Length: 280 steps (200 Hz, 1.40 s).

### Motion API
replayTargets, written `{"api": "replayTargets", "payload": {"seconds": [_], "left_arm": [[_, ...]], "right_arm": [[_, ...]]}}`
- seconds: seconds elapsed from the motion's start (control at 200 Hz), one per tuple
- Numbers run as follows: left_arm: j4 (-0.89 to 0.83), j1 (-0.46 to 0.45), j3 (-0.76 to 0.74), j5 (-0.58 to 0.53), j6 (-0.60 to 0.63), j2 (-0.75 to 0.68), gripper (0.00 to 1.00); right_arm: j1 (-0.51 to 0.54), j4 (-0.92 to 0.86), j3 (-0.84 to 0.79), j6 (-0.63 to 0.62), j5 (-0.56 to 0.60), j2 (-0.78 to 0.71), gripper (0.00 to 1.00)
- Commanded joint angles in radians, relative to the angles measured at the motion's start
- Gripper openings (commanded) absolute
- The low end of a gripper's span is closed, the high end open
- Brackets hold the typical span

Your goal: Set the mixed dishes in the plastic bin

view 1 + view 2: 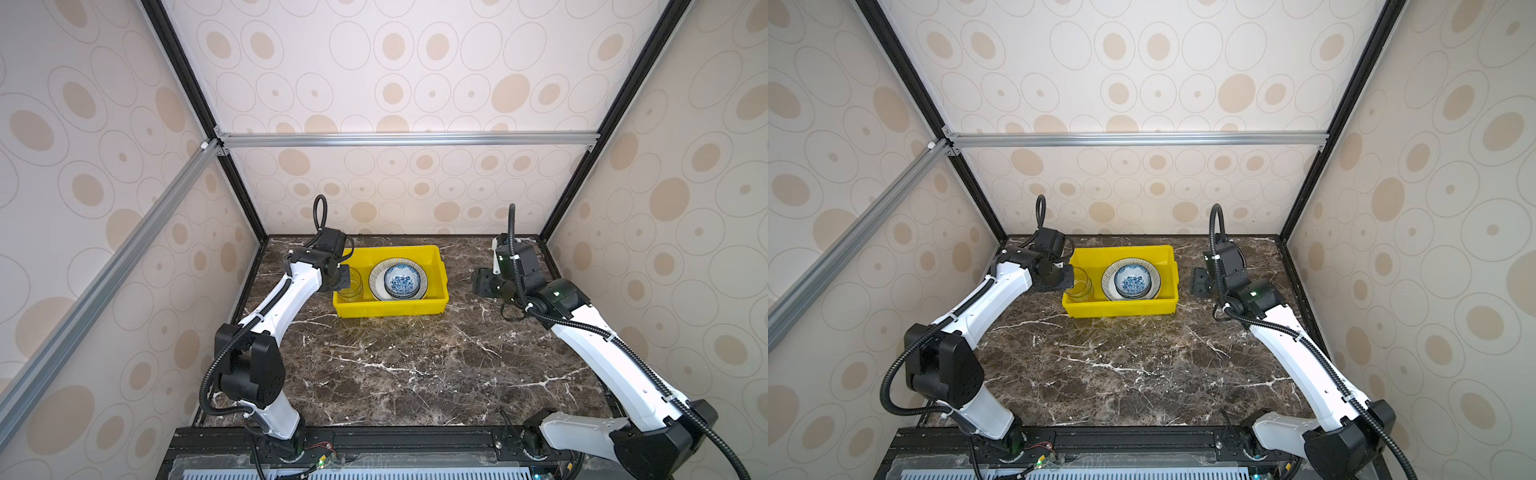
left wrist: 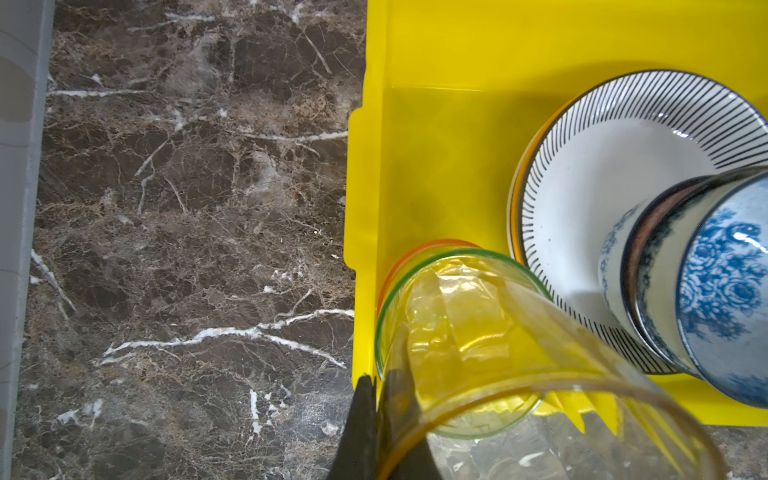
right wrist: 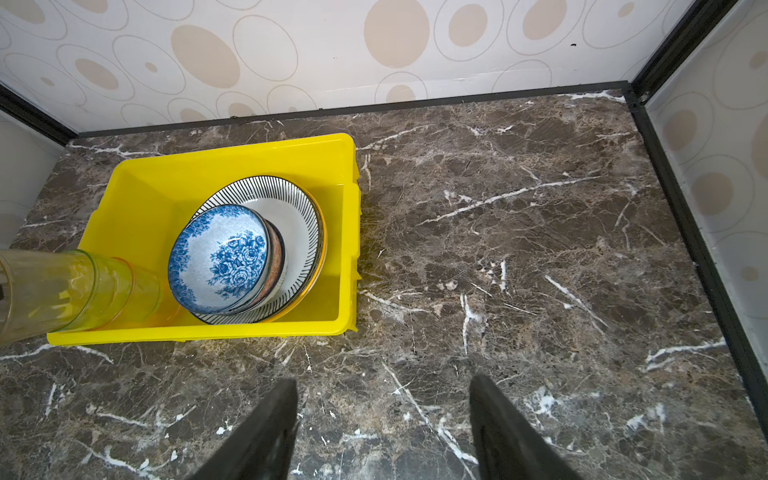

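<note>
A: Mixed dishes (image 1: 398,279), whereabouts?
B: Inside the yellow bin (image 1: 395,308), far middle of the bench (image 1: 395,365). Striped-rim plate (image 3: 305,216) lying in it, blue-floral bowl (image 3: 220,259) stacked on a second bowl (image 3: 277,253) atop that.
A: And the cups?
B: Nested pair (image 3: 124,286) in the bin's left near corner. Left pincer (image 2: 380,382) clamped tight on the wall of a clear cup (image 2: 478,316), partly inside that pair.
A: Right pincer (image 3: 384,380)?
B: Spread wide, empty, above the bench right of the bin.
</note>
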Motion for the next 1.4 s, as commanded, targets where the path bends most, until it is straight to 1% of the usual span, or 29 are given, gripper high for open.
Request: {"api": "replayTargets", "payload": {"seconds": [0.0,0.28,0.445,0.505,0.63,0.77,0.891,1.021,1.151,1.226,1.236,1.266,1.321,1.396], "left_arm": [[-0.013,0.012,0.003,0.006,0.023,0.015,0.00],[-0.028,0.017,0.006,-0.009,0.029,0.039,0.00],[-0.033,0.018,0.012,-0.005,0.029,0.058,0.05],[-0.040,0.018,0.021,-0.003,0.029,0.063,0.09],[-0.057,0.019,0.050,-0.008,0.033,0.055,0.22],[-0.067,0.018,0.072,-0.009,0.037,0.037,0.32],[-0.061,0.019,0.072,-0.011,0.034,0.012,0.37],[-0.059,0.021,0.081,0.002,0.037,-0.014,0.39],[-0.076,0.020,0.097,-0.018,0.039,-0.042,0.40],[-0.077,0.022,0.095,-0.039,0.038,-0.067,0.41],[-0.077,0.022,0.095,-0.044,0.036,-0.071,0.41],[-0.073,0.022,0.092,-0.066,0.029,-0.085,0.41],[-0.044,0.024,0.075,-0.105,0.020,-0.121,0.41],[0.021,0.030,0.035,-0.130,0.030,-0.184,0.42]], "right_arm": [[-0.009,-0.016,-0.021,-0.017,0.005,-0.008,0.68],[-0.044,-0.005,-0.056,-0.027,0.006,-0.022,0.69],[-0.064,0.003,-0.075,-0.027,-0.012,-0.023,0.69],[-0.070,0.003,-0.083,-0.029,-0.010,-0.026,0.69],[-0.094,0.022,-0.121,-0.042,0.002,-0.049,0.69],[-0.135,0.032,-0.134,-0.053,-0.033,-0.057,0.70],[-0.150,0.032,-0.136,-0.063,-0.036,-0.057,0.70],[-0.162,0.045,-0.148,-0.075,-0.038,-0.061,0.70],[-0.180,0.060,-0.164,-0.082,-0.055,-0.062,0.70],[-0.179,0.070,-0.174,-0.091,-0.068,-0.059,0.70],[-0.200,0.071,-0.173,-0.092,-0.070,-0.060,0.70],[-0.214,0.074,-0.175,-0.094,-0.074,-0.059,0.70],[-0.231,0.079,-0.176,-0.102,-0.083,-0.056,0.70],[-0.257,0.092,-0.181,-0.125,-0.093,-0.054,0.70]]}}
